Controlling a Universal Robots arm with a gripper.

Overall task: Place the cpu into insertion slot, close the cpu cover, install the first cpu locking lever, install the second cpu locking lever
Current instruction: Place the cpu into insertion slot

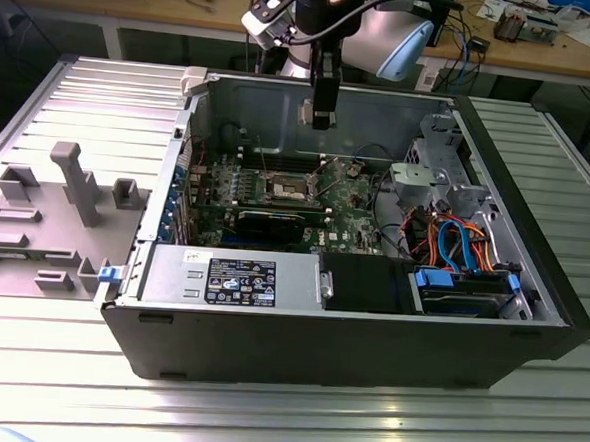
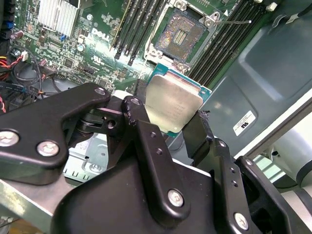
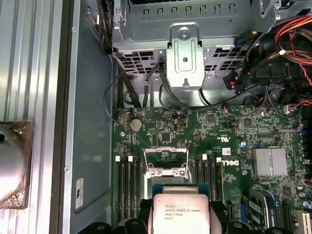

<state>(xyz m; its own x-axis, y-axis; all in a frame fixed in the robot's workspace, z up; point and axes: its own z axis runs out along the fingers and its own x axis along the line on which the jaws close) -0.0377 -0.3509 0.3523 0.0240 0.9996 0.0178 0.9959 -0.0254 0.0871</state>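
Above the open insertion slot [image 2: 181,34], black jaws clamp the flat, square, silver-topped cpu [image 2: 173,105].

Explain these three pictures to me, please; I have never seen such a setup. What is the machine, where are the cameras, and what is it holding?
This is one robot arm working over an open computer case that lies on a ribbed metal table. The exterior view sees the whole scene from off the arm; the two wrist views come from cameras riding on the arm. At the arm's end is a black pincer, shut on a small square chip with a silver-grey top. It hangs above the green circuit board, near the slot, whose contacts lie bare. The chip is not yet in. On the table, at the exterior view's left, sits a grey plastic holder.
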